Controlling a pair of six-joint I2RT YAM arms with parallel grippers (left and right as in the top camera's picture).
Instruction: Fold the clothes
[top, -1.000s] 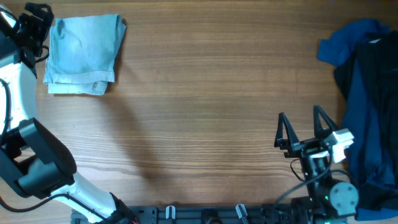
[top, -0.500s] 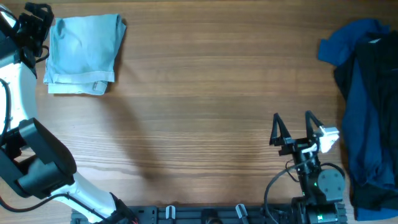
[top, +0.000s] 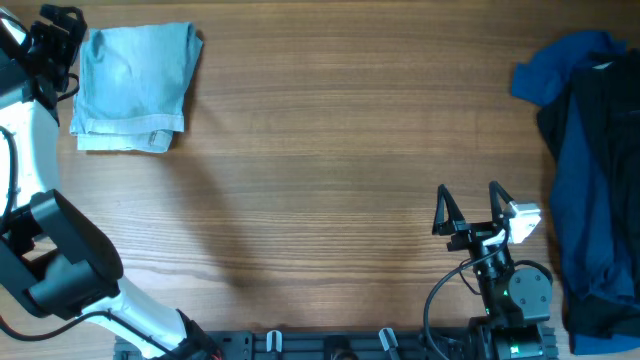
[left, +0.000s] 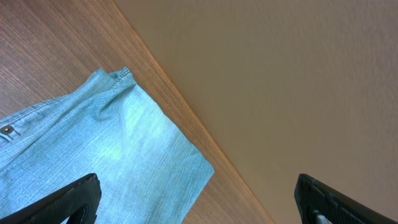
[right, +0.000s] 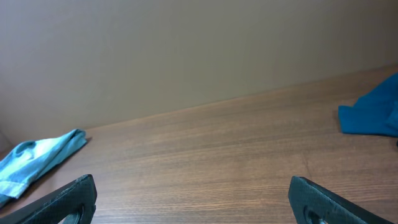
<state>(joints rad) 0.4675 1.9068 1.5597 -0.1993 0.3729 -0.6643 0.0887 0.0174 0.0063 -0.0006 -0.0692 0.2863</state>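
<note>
Right gripper (top: 470, 209) has drifted left, jaws wide, empty. Left gripper (left: 199, 202) likewise gapes above folded jeans (top: 133, 87), lying lengthwise front-to-back; only the left wrist view shows their rivet.

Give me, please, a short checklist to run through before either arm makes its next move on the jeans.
1. Jeans folded into a compact stack at the table's far left corner: ok.
2. Left gripper open and holding nothing, fingers apart above the denim: ok.
3. Right gripper open and empty, over bare wood near the front edge: ok.
4. Dark blue garment and black garment piled at the right edge, well apart from the jeans: ok.
5. Table bare between the two arms: ok.
6. Fold edges neatly aligned on the underside: cannot tell.
</note>
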